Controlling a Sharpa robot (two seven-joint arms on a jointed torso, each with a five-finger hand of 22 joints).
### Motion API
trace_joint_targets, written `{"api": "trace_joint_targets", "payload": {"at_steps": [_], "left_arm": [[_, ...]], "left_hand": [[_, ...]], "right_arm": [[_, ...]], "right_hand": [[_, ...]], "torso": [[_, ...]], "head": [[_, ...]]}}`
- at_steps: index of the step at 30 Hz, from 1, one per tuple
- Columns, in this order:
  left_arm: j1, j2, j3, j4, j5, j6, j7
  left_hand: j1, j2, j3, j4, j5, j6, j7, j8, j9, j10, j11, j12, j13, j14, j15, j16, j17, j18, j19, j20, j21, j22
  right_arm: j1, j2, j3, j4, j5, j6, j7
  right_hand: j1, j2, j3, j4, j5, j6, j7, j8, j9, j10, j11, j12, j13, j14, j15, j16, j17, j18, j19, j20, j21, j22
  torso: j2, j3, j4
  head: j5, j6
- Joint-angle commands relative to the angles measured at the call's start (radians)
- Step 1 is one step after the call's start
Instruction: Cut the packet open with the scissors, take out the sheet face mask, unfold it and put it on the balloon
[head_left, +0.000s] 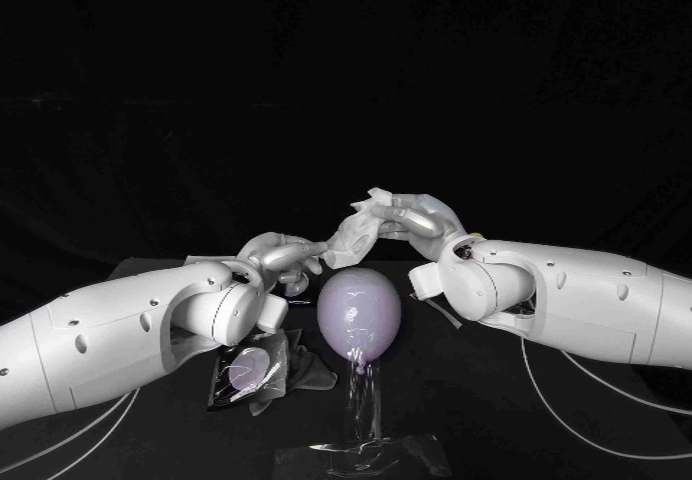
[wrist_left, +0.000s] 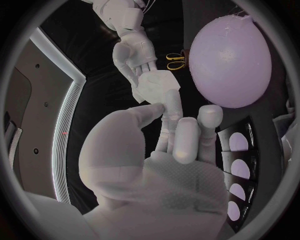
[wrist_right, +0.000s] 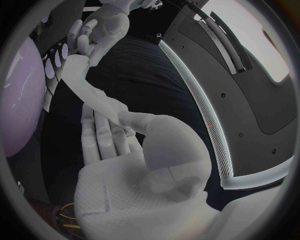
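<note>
1. The left hand (head_left: 283, 258) pinches one end of the white fabric sheet face mask (head_left: 361, 230); its fingers (wrist_left: 170, 107) are narrowed on the cloth's lower edge.
2. The right hand (head_left: 421, 220) holds the other end of the mask, with the thumb pressing the cloth against the fingers (wrist_right: 94, 135) and the remaining fingers lying nearly straight.
3. The mask hangs in the air between the two hands. It is crumpled and only partly spread, and it sits higher than the top of the balloon without touching it.
4. The pale lilac, egg-shaped rubber balloon (head_left: 358, 312) stands upright on a clear plastic stand (head_left: 361, 402) in the middle of the black desk (head_left: 483, 400), between the two white forearms.
5. The opened shiny packet (head_left: 257, 372), dark with a pale oval on it, lies flat on the desk just under the left forearm, beside the balloon's stand.
6. The yellow-handled scissors (wrist_left: 175, 61) stand in a brown holder near the balloon, apart from both hands; their blades cannot be made out.
</note>
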Motion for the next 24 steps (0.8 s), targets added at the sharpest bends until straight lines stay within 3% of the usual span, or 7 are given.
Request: {"api": "trace_joint_targets", "payload": {"at_steps": [1,24], "left_arm": [[-0.002,0.001,0.000,-0.001,0.008,0.012,0.002],[-0.006,0.007,-0.005,-0.016,0.005,0.026,-0.008]], "left_hand": [[-0.001,0.008,0.124,-0.120,0.003,0.005,0.002,0.006,0.002,-0.005,-0.004,0.005,0.001,0.002,0.001,0.000,-0.004,-0.007,0.000,0.000,0.001,0.000],[-0.007,0.012,0.123,-0.117,-0.005,0.000,0.003,0.006,0.003,-0.009,-0.003,0.005,0.000,-0.002,0.002,-0.005,-0.016,-0.007,-0.002,0.001,0.000,-0.001]], "right_arm": [[0.001,-0.004,0.005,0.007,-0.002,0.004,0.025],[0.010,-0.022,0.026,0.043,0.001,0.000,0.033]], "right_hand": [[0.008,0.006,0.004,-0.001,0.005,0.001,0.039,0.005,0.001,0.005,0.002,0.003,0.000,0.000,-0.003,-0.003,-0.002,0.014,0.006,-0.002,-0.001,-0.001],[0.009,0.006,0.005,-0.003,0.005,0.000,0.039,0.005,0.000,0.005,0.002,0.003,0.000,0.000,-0.003,-0.004,-0.002,0.014,0.006,-0.002,-0.001,-0.002]], "torso": [[0.000,-0.0001,0.0003],[0.000,0.0001,-0.0003]], "head": [[-0.001,0.001],[0.000,0.006]]}}
